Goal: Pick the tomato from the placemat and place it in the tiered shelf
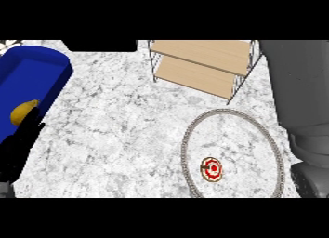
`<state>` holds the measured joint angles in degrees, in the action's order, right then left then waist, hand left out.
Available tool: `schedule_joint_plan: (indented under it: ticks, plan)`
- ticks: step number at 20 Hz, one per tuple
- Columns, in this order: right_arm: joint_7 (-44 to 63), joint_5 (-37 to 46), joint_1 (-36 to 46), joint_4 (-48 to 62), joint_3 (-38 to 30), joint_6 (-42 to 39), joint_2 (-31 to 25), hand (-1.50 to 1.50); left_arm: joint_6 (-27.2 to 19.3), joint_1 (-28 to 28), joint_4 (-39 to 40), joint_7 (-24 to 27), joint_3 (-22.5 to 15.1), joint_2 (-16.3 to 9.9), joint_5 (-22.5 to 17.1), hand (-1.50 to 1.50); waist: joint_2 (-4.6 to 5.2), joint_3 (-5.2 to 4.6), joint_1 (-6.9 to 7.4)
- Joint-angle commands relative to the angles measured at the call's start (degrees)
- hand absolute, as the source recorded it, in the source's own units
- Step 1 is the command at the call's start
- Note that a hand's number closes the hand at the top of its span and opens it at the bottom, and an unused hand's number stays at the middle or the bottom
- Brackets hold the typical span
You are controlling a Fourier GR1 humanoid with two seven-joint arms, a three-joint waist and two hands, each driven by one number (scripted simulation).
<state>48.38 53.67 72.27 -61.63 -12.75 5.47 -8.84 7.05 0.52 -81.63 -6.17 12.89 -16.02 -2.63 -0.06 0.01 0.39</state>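
1. The black left hand (13, 148) is seen at the view's lower left edge, beside the blue container; its fingers point upward, but whether they are straight or curled cannot be told, as the hand shows only as a dark shape.
2. The grey right forearm (311, 107) is seen along the view's right edge, running from the top down to the lower right corner. The right hand itself is not visible, so its state cannot be reported.
3. The small round red tomato (212, 169) is located on the round, marble-patterned placemat with a braided rim (189, 135), in its lower part, near the left rim. It is not touched by either hand.
4. The tiered shelf of light wooden boards on a thin wire frame (201, 62) is positioned at the top centre, just beyond the placemat. Two stepped boards are visible; nothing is seen resting on them.
5. The deep blue tub-shaped container (30, 79) is positioned at the upper left. A yellow rounded object (23, 111) is seen inside it, against the lower wall, just above the left hand.
6. All items are supported by the white and grey marble counter (119, 125).
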Motion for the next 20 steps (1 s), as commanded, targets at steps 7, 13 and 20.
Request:
schedule_joint_plan:
  ticks: [7, 13, 20]
  plan:
    - [3.26, -9.97, -3.58, -20.24, -4.79, -3.25, -2.69, -1.5, -1.51, 0.53, -0.66, -0.55, -1.23, 1.81, 1.78, 0.0, -0.29, 0.0, -0.97]
    - [14.17, -15.72, -4.21, -35.08, -12.27, -16.22, -13.96, -1.5, -2.42, 1.09, -2.6, -2.12, 0.02, 1.9, 0.88, 0.0, -0.99, 0.06, -2.76]
    - [21.08, -28.73, -12.15, -46.69, -21.25, -32.72, -22.84, -1.5, -1.64, 3.27, -0.3, 1.37, 1.79, 1.35, 0.45, 0.0, -1.46, 0.07, -4.47]
